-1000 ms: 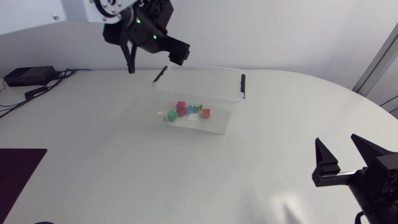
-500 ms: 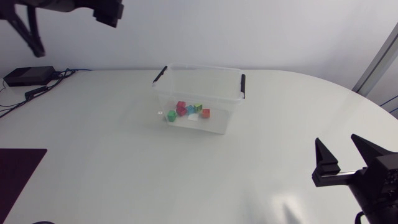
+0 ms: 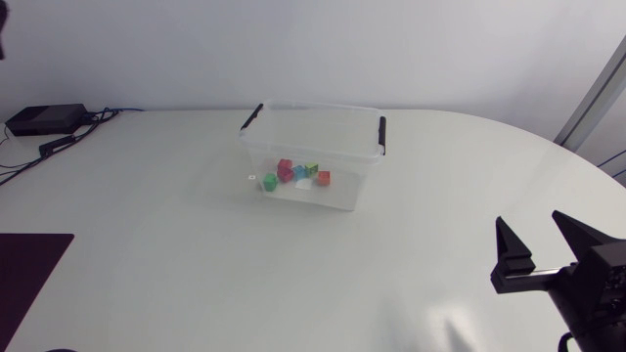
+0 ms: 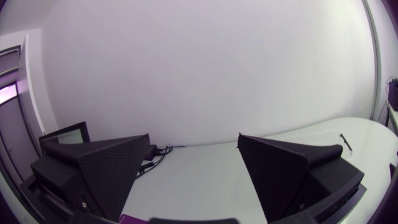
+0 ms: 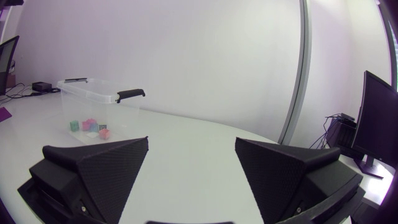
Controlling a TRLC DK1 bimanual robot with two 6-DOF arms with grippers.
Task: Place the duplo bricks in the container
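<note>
Head view shows the clear plastic container with black handles [image 3: 337, 194] in the middle of the white table [image 3: 176, 254], with every small coloured duplo brick [image 3: 296, 174] I can see lying on its floor. The matte black right gripper [image 3: 531, 225] rests near the table's edge, spread and empty. The left gripper [image 4: 194, 142], visible only in its own wrist view, is also spread and empty. Loading looks finished, so I would park both arms well away from the container without nudging it.
</note>
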